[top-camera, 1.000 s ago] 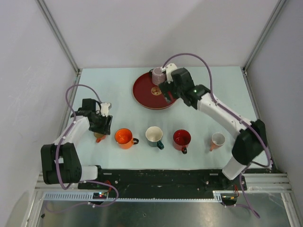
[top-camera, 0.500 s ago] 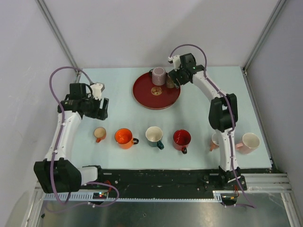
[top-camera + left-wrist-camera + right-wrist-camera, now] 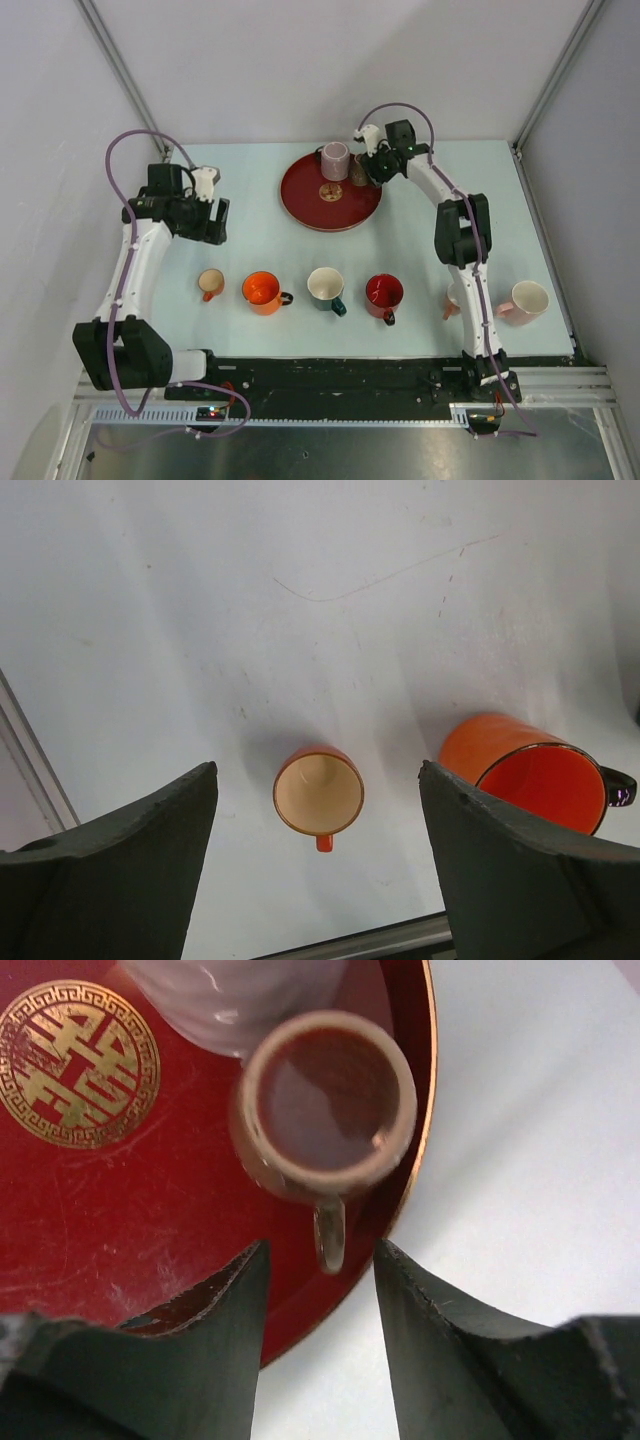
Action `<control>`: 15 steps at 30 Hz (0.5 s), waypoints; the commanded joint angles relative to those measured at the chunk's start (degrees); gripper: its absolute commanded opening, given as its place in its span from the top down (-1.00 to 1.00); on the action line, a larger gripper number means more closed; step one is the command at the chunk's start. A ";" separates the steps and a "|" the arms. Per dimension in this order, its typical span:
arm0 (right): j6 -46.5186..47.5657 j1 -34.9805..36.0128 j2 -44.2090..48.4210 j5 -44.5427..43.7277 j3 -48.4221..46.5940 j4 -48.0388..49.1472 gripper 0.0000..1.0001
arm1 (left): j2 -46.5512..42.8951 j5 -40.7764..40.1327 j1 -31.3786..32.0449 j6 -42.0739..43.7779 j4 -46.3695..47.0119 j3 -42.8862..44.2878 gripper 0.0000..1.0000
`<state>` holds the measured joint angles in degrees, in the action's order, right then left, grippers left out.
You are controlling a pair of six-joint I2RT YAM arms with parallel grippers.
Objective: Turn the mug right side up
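Note:
A small brown mug (image 3: 325, 1100) stands at the right edge of the red tray (image 3: 70, 1220). Its handle (image 3: 330, 1235) points at my right gripper (image 3: 321, 1245). Its top face looks shallow, like a base. The right gripper is open and empty, with one finger on each side of the handle and not touching it. In the top view the right gripper (image 3: 372, 166) is beside the brown mug (image 3: 359, 173). A lavender mug (image 3: 335, 160) stands just behind it on the tray. My left gripper (image 3: 206, 217) is open and empty, high above a small orange mug (image 3: 318, 792) that stands mouth up.
Several mugs stand in a row near the front: small orange (image 3: 210, 282), orange (image 3: 262, 291), white and teal (image 3: 326, 287), red (image 3: 384, 293), peach (image 3: 458, 298) and pink (image 3: 527, 300). The orange mug (image 3: 530, 775) shows in the left wrist view. The table's front edge (image 3: 350, 942) is near.
My left gripper has left the small orange mug standing in the row and drawn back to the far left. My right arm has swung round to the tray's right edge.

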<state>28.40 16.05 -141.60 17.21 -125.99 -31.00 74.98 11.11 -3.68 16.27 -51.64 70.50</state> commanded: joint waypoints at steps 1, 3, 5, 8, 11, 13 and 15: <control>3.68 1.53 -3.17 1.19 -6.01 1.17 0.03 | 0.92 -0.99 -0.40 -0.78 -0.34 3.41 -0.70; 4.34 2.05 -4.17 -0.61 -6.46 0.91 0.09 | 1.26 -1.42 -0.41 -0.69 -0.38 3.66 -0.71; 4.39 2.43 -4.86 -2.78 -6.39 1.29 0.16 | 1.25 -1.70 -0.44 -0.62 -0.46 3.92 -0.71; 4.36 2.86 -5.68 -5.53 -6.37 2.12 0.28 | 1.25 -1.90 -0.40 -0.56 -0.60 4.15 -0.70; 4.04 2.99 -5.58 -5.88 -6.50 2.32 0.50 | 1.11 -1.90 -0.44 -0.69 -0.79 4.34 -0.70; 3.70 3.10 -4.77 -6.45 -6.51 2.01 0.85 | 1.00 -1.63 -0.42 -0.75 -1.00 4.68 -0.70; 3.31 3.32 -3.45 -7.23 -6.32 1.65 0.96 | 0.75 -1.18 -0.40 -0.77 -1.23 5.20 -0.70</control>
<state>31.88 18.76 -146.87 12.14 -130.26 -30.06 76.49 9.58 -3.75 16.25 -52.29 72.42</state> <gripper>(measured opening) 0.102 0.853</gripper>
